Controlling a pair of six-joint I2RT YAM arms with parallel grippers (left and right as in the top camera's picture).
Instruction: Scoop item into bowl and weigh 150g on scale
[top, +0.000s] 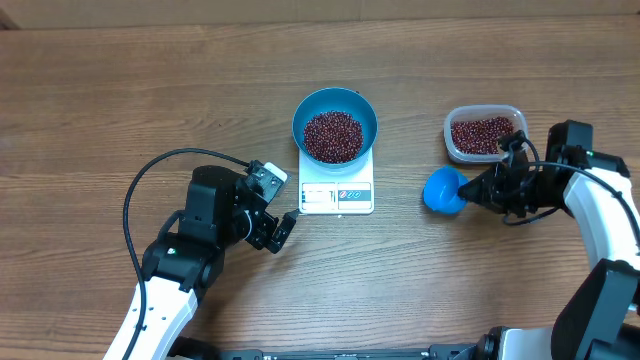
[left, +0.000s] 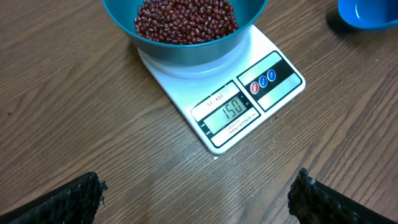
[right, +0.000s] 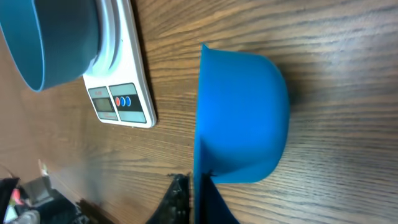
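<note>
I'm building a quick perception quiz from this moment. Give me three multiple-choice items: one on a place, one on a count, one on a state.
1. The bowl sits: A on the scale; B on bare table; C in a gripper.
2. Beans show in how many containers: A one; B two; C three.
3. The scale's display: A is blank; B shows 150; C shows 0.

Key:
1 A, the bowl stands on the scale's platform.
2 B, beans lie in the bowl and in the tub.
3 B, the left wrist view shows the digits 150.
</note>
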